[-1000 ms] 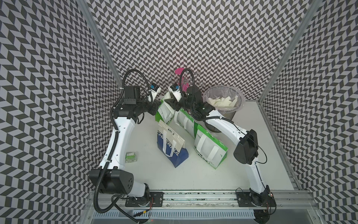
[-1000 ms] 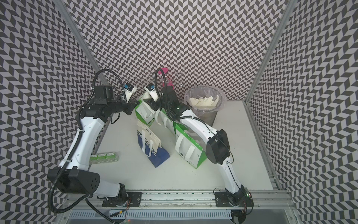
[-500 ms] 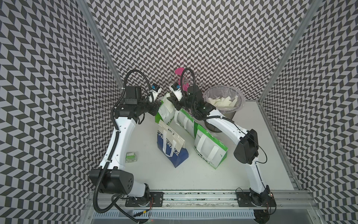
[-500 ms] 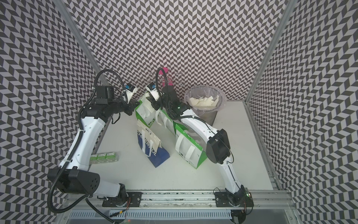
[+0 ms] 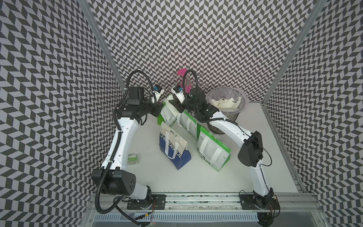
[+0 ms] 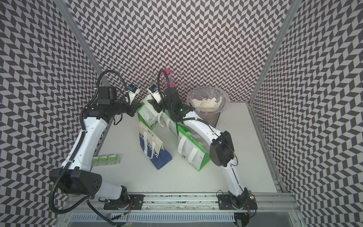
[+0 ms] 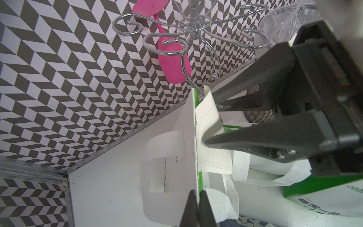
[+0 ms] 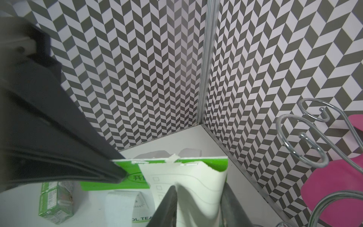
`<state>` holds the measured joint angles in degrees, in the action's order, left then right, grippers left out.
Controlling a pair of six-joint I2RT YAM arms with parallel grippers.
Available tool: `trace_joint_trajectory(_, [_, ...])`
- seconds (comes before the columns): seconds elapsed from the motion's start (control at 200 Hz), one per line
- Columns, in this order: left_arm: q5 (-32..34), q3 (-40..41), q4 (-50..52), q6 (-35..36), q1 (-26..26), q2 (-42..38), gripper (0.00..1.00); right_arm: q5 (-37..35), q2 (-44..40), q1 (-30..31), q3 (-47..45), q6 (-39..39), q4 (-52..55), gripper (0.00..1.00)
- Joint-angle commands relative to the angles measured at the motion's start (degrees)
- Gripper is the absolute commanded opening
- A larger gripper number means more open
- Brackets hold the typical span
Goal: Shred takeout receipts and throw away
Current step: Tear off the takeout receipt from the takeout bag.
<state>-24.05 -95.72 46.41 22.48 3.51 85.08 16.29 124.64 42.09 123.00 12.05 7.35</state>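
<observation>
Where the arms meet, top views: little has shifted since a second ago. The left gripper [image 5: 160, 107] and right gripper [image 5: 173, 103] remain at the mouth of the far bag [image 5: 167, 118].
Bin, top views: a dark mesh bin [image 5: 234, 117] with a clear crinkled liner [image 5: 212, 94] holds cream torn pieces [image 5: 225, 102].
Arms, top views: both elbows are bent high, and the forearms lean toward each other at the far side of the table [image 5: 255, 157].
Left wrist: the left fingers [image 7: 189, 210] are pressed together on the far bag's stiff white-and-green wall. A thin cream receipt [image 7: 216, 159], faintly lined, hangs just beside that wall. It bows between the right gripper's black tapered fingers [image 7: 255, 137].
Right wrist: the receipt's top edge meets the bag's green rim. The right fingers [image 8: 169, 204] are part-spread, one on each side of the curved slip and touching it. Whether they grip it I cannot tell.
</observation>
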Motion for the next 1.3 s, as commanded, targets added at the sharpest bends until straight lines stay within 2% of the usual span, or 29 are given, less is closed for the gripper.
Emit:
trace_joint_trajectory(0.0, [-1.0,-2.3,-1.0,0.5,0.6,0.1,0.00,0.5,-4.2,1.1,-2.1,0.7,-2.6,0.37])
trace_joint_trajectory(0.165, [-0.8,-2.1,-1.0,0.5,0.6,0.1,0.00,-0.7,-5.9,1.3,-4.2,1.2,-3.3,0.37])
trace_joint_trajectory(0.391, [-1.1,-2.1,-1.0,0.5,0.6,0.0,0.00,2.5,-5.2,1.5,-3.9,0.1,-3.3,0.34])
trace_joint_trajectory(0.796, [-2.8,-1.7,-1.1,1.2,0.7,-0.7,0.00,2.9,0.3,0.6,2.4,-1.2,-0.2,0.34])
trace_joint_trajectory(1.071, [-2.9,-1.7,-1.6,0.8,0.7,-0.7,0.00,8.1,2.3,-0.2,4.1,-3.0,2.3,0.33])
trace_joint_trajectory(1.297, [-3.7,-1.8,-1.7,0.7,0.7,-0.7,0.00,11.5,2.6,-0.4,4.5,-4.2,1.8,0.24])
